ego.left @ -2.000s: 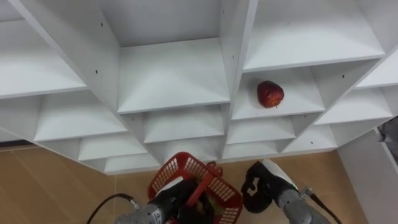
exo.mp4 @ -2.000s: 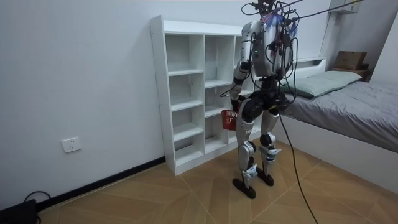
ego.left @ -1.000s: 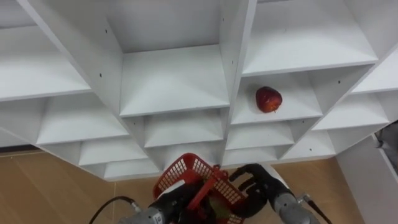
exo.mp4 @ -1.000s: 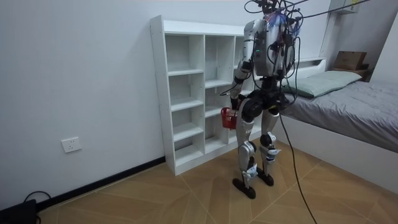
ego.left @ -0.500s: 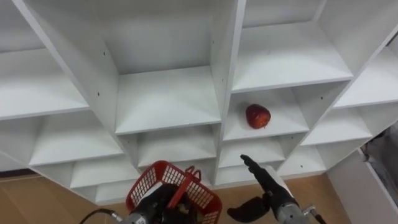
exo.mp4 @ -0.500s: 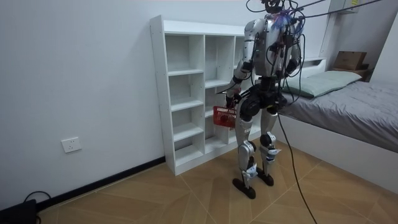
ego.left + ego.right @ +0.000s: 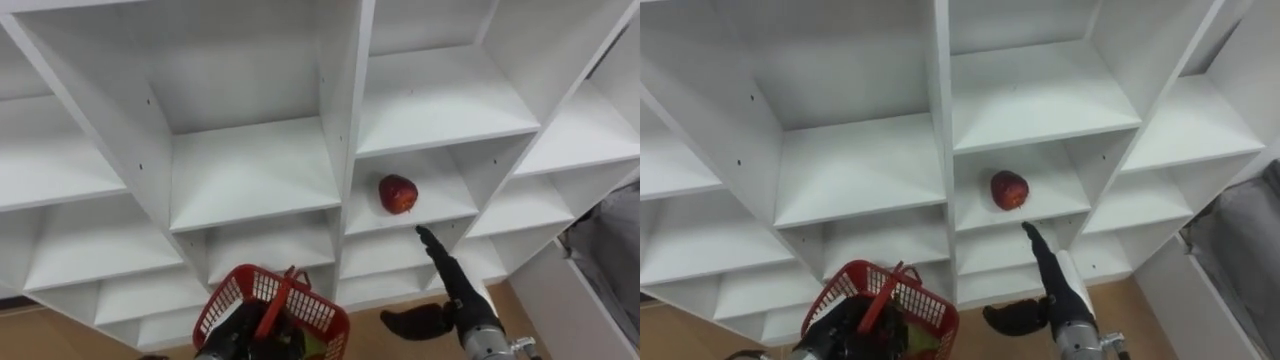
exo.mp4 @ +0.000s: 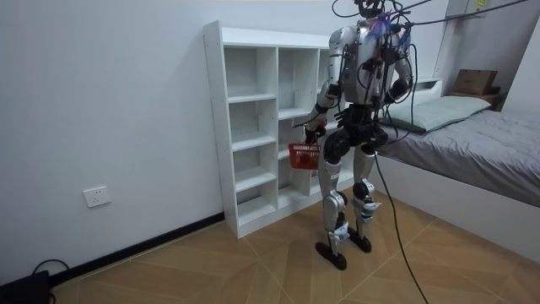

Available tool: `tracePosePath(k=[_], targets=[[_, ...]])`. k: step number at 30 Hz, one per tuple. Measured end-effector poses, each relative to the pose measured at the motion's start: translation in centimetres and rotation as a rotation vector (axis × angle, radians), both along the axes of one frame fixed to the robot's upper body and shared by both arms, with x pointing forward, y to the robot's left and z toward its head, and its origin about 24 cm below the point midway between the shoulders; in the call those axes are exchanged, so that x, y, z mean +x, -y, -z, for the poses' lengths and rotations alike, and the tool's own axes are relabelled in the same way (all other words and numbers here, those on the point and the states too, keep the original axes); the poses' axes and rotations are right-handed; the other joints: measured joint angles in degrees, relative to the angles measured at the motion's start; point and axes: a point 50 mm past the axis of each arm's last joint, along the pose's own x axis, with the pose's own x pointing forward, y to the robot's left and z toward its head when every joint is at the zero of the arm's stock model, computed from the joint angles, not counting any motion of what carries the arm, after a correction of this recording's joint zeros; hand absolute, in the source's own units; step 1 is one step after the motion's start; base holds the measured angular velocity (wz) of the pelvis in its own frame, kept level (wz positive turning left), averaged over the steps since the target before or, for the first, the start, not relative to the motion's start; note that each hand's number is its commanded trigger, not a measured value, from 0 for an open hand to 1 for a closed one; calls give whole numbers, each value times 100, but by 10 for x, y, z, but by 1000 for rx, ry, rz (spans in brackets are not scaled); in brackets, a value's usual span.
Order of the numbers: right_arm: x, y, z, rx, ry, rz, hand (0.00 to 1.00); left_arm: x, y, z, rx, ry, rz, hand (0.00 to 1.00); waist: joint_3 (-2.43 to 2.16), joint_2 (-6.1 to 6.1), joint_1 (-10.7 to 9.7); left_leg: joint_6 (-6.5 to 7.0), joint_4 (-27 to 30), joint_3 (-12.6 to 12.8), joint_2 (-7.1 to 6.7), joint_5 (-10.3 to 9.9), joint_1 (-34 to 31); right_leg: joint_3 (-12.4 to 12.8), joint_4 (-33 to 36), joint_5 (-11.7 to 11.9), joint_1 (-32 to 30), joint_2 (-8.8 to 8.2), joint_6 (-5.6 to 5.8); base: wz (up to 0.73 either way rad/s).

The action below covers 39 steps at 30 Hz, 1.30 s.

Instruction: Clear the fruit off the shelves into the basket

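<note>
1. Left eye view: a red apple (image 7: 398, 194) sits alone on a shelf of the white closet (image 7: 258, 172), in the compartment just right of the main upright. The right hand (image 7: 456, 292) rises from the lower right with straight fingers aimed up at the apple and the thumb spread wide. It holds nothing, and its fingertips are near the shelf edge but apart from the fruit. That spread looks like preparation to cup a round thing. The left hand (image 7: 240, 335) is low in the near left, clamped on the handle of the red basket (image 7: 236, 292). It holds the basket mouth-up below the shelves, likely so the fruit has a short way to travel.

2. Right eye view: the same layout. The apple rests upright and untouched, with a clear gap between it and the reaching fingers. Something greenish shows through the basket's mesh, too hidden to name.

3. Room view: the robot stands upright on the wooden floor (image 8: 211, 262), close against the closet and facing it. A bed (image 8: 472, 135) lies at the room view's right. The basket hangs in front of the shelves at about hip level. I judge the reach underway, the grasp not yet made.
</note>
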Motion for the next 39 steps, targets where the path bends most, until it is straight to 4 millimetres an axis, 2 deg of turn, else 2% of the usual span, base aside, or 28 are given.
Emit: tracePosePath(k=[7,22,27,30,35,39], targets=[[8,3,-15,-18,106,89,0,4,0,-4,16,30,-27,100,60,-89,0,-3,-52,-7,-11,-4,148,64,1,-50,90,9,11,0],[9,10,-18,-55,142,145,0,2,-2,-3,22,21,-30,100,41,-89,37,-61,-50,-9,39,-54,426,69,-80,-58,391,66,-26,0],[19,15,-26,-56,185,163,0,5,-1,-7,16,46,-27,100,15,-175,54,-61,-49,-30,39,-54,393,26,-84,-56,384,60,-28,4],[27,17,-32,-43,213,170,0,7,-1,-10,12,64,-23,100,19,-214,49,-61,-51,-53,38,-54,393,9,-93,-55,385,56,-29,0],[52,23,-45,5,267,189,0,10,-4,-12,11,72,-26,100,18,-265,63,-60,-23,-81,38,-53,278,-50,-94,-41,353,42,-36,2],[56,34,-38,-30,215,168,0,15,-11,-16,16,88,-31,100,27,-286,229,-60,66,-95,50,-53,71,-67,-70,-32,176,43,-50,1]])
